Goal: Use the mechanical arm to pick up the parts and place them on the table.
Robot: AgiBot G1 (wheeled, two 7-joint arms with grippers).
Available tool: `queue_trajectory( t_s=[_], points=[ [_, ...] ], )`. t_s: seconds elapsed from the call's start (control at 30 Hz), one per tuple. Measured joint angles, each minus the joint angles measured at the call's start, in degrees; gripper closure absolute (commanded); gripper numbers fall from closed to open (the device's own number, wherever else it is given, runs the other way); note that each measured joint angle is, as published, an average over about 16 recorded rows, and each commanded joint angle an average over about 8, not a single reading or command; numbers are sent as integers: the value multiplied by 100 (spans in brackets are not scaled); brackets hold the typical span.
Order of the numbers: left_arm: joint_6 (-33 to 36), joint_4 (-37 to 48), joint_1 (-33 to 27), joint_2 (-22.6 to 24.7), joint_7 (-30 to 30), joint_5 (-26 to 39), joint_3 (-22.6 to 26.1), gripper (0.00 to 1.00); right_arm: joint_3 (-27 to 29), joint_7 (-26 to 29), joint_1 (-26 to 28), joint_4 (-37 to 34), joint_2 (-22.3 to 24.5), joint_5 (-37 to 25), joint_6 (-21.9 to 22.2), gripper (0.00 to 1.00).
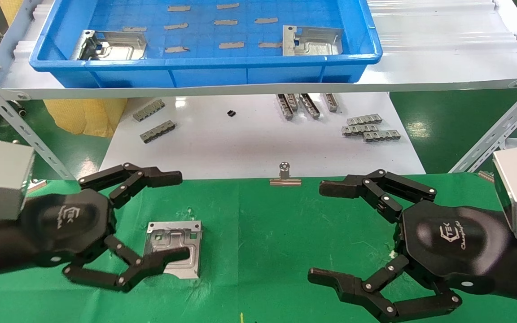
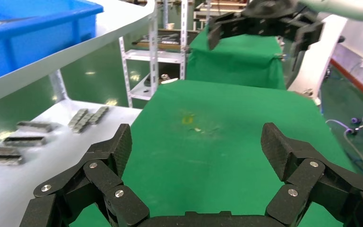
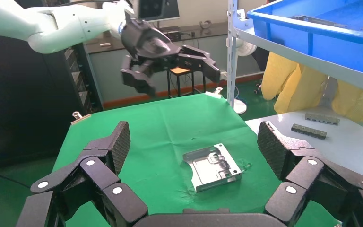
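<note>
Green cloth covers the table (image 1: 285, 251), where one silvery part (image 1: 174, 248) lies flat – beneath the left gripper (image 1: 168, 215), whose fingers are spread wide and hold nothing. Opposite, the right gripper (image 1: 326, 233) hovers over bare cloth, jaws likewise apart. Two more parts (image 1: 110, 45) rest in the blue tray (image 1: 204, 63) on the shelf – one at each end.

A blue plastic tray (image 1: 204, 67) sits on the upper shelf with small flat grey slips (image 1: 231, 45) scattered on its floor, while below it a glossy white surface (image 1: 258, 143) carries grey toothed strips (image 1: 370, 130) (in several loose clusters), a small black piece (image 1: 230, 113), and a metal binder clip (image 1: 285, 175) at its near edge.
</note>
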Motion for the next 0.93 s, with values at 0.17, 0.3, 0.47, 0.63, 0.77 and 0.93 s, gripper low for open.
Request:
queue_trajectory(
  t_s=[0.17,0.3,0.47,0.63,0.77,0.93],
  points=[
    [-48,-586,297,-182,-341,-150,-253,0,0,0,0,0,0,0,0,0],
    [-79,-987,498,-306,-561,-254,-426,0,0,0,-1,0,0,0,1,0],
    [-104,-1299,657,-403,-726,-340,-562,0,0,0,-1,-1,0,1,1,0],
    [-114,-1398,709,-435,-774,-370,-606,0,0,0,-2,-1,0,1,2,0],
    [-116,-1391,708,-434,-767,-371,-605,0,0,0,-2,-1,0,1,2,0],
    [-115,-1354,690,-423,-754,-360,-589,0,0,0,-2,-1,0,1,2,0]
  ],
)
